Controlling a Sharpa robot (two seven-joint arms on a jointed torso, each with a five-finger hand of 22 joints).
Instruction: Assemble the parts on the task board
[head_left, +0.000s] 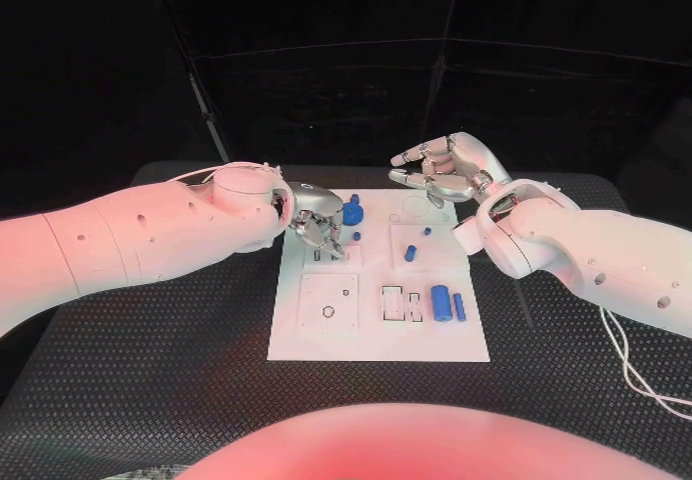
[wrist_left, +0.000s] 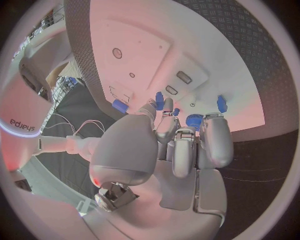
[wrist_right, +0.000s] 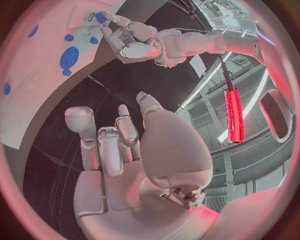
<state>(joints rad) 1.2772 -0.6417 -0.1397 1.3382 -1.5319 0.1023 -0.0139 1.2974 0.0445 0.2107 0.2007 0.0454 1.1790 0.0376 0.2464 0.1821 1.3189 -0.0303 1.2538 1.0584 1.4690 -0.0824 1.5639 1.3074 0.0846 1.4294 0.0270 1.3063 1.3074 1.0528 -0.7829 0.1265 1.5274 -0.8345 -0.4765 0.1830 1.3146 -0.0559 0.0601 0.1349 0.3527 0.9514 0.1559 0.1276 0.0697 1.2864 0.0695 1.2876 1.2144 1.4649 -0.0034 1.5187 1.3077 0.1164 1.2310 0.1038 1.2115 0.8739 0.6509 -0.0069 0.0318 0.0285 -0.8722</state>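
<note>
The white task board (head_left: 378, 335) lies in the middle of the table. My left hand (head_left: 320, 226) hangs over its far left part, fingers curled down toward the board. In the left wrist view the fingertips (wrist_left: 167, 114) are close together, with a bit of blue (wrist_left: 175, 112) beside them; whether it is held I cannot tell. A blue round part (head_left: 353, 212) stands just right of that hand. Two small blue parts (head_left: 411, 251) lie mid-board, and two blue cylinders (head_left: 441, 297) lie at the near right. My right hand (head_left: 444, 172) is raised over the board's far edge, fingers apart and holding nothing.
Black ribbed table (head_left: 173, 340) surrounds the board on all sides. Empty recesses (head_left: 330, 301) and slots (head_left: 392, 303) mark the board's near half. A white cable (head_left: 635, 370) trails over the table at the right.
</note>
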